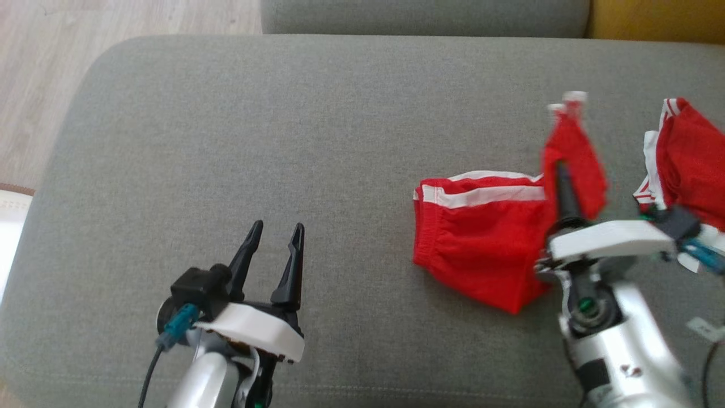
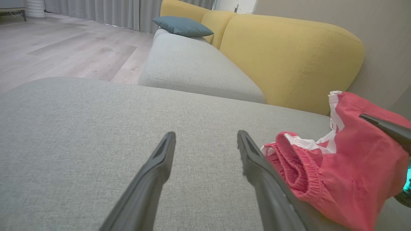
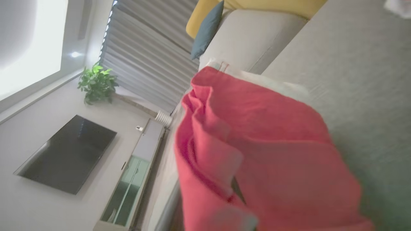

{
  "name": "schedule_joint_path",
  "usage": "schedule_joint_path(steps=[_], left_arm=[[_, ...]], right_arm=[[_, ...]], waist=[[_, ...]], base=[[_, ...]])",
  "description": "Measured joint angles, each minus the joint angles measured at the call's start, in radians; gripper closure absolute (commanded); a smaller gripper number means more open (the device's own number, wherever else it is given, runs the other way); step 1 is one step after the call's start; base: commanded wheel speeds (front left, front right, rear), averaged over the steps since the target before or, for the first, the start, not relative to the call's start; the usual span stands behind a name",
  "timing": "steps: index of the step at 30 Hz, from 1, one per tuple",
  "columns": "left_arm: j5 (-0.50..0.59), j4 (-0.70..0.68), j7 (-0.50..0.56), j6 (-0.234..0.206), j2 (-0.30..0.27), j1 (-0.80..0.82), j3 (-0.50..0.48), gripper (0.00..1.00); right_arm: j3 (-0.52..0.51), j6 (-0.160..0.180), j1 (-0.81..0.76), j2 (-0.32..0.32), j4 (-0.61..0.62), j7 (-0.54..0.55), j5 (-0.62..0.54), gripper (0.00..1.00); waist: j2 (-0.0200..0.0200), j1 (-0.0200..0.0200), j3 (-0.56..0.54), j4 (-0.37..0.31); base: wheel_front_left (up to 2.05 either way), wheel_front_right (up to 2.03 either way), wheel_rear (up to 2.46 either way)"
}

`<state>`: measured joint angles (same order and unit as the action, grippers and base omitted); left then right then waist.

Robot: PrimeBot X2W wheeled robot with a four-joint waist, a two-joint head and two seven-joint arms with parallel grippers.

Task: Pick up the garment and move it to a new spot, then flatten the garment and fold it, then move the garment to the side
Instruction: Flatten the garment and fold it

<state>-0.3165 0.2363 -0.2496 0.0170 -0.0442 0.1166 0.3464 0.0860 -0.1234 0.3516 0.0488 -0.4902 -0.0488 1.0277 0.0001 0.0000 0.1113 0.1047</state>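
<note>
Soft even daylight, right-side motion blur

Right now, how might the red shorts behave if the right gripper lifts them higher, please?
Probably floppy: the red shorts drape over the right gripper while the rest lies on the grey cushion. Likely light, since one pinch raises a fold.

Living room, likely — sofa (image 2: 199, 67), television (image 3: 67, 154), plant (image 3: 96, 83).

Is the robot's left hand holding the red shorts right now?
No, the left hand is open over the bare grey cushion, apart from the red shorts.
</note>
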Motion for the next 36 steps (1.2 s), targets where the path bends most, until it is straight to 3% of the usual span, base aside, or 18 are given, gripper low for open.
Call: schedule_joint_path(steps=[10,20,21,22,36], left_arm=[[0.0,0.008,0.0,0.0,0.0,-0.012,0.0,0.0],[0.007,0.012,0.0,0.0,0.0,-0.013,0.0,0.0],[0.007,0.012,0.0,0.0,0.0,-0.013,0.0,0.0],[0.007,0.012,0.0,0.0,0.0,-0.013,0.0,0.0],[0.007,0.012,0.0,-0.001,0.0,-0.012,0.003,0.0]], right_arm=[[0.258,0.0,-0.057,0.002,0.016,-0.036,0.058,1.0],[0.469,0.0,-0.047,0.004,-0.062,-0.08,0.114,1.0],[0.485,0.0,-0.04,0.005,-0.073,-0.086,0.118,0.31],[0.5,0.0,-0.031,0.006,-0.083,-0.089,0.119,0.0],[0.675,0.0,0.071,0.009,-0.239,-0.105,0.143,0.0]], waist=[[0.0,0.0,-0.023,0.007],[0.0,0.0,-0.024,0.025],[0.0,0.0,-0.024,0.027],[0.0,0.0,-0.023,0.028],[0.0,0.0,-0.006,0.04]], base=[[0.0,0.0,0.0],[0.0,0.0,0.0],[0.0,0.0,0.0],[0.0,0.0,0.0],[0.0,0.0,0.0]])
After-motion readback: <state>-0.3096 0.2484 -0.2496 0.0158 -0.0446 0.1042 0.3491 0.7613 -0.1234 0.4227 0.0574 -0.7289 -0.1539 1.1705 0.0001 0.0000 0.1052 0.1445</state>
